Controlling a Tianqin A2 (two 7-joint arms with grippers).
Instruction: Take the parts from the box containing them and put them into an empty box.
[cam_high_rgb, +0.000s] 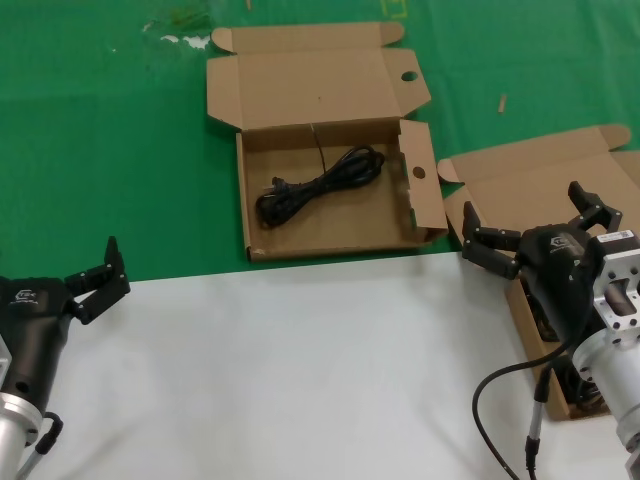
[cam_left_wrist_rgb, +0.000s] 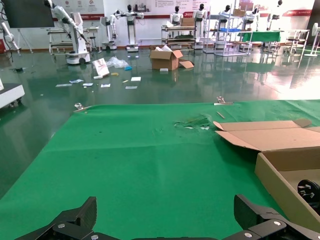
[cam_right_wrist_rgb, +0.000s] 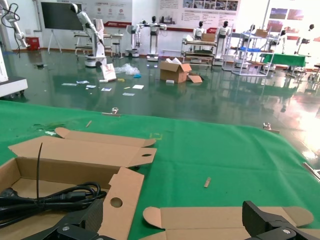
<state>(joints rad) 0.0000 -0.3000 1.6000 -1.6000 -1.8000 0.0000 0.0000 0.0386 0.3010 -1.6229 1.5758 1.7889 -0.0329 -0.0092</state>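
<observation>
The cardboard box with round holes (cam_high_rgb: 425, 190) lies open at the middle of the green mat. One black looped power cable (cam_high_rgb: 320, 185) lies inside it. It also shows in the right wrist view (cam_right_wrist_rgb: 45, 197), beside the holed side flap (cam_right_wrist_rgb: 120, 192). The plain-flap box (cam_high_rgb: 540, 180) lies open at the right. My right gripper (cam_high_rgb: 522, 205) hovers over it, open and empty, and my arm hides most of its inside. Its lid (cam_right_wrist_rgb: 220, 220) lies beyond that gripper (cam_right_wrist_rgb: 175, 222). My left gripper (cam_high_rgb: 95, 265) is open and empty at the left, by the mat's front edge.
A white table surface (cam_high_rgb: 300, 370) fills the foreground, with the green mat (cam_high_rgb: 100, 150) behind it. A small scrap (cam_high_rgb: 502, 102) lies on the mat behind the right box. The left wrist view shows the holed box's lid (cam_left_wrist_rgb: 270, 137) off to one side of the open left gripper (cam_left_wrist_rgb: 167, 220).
</observation>
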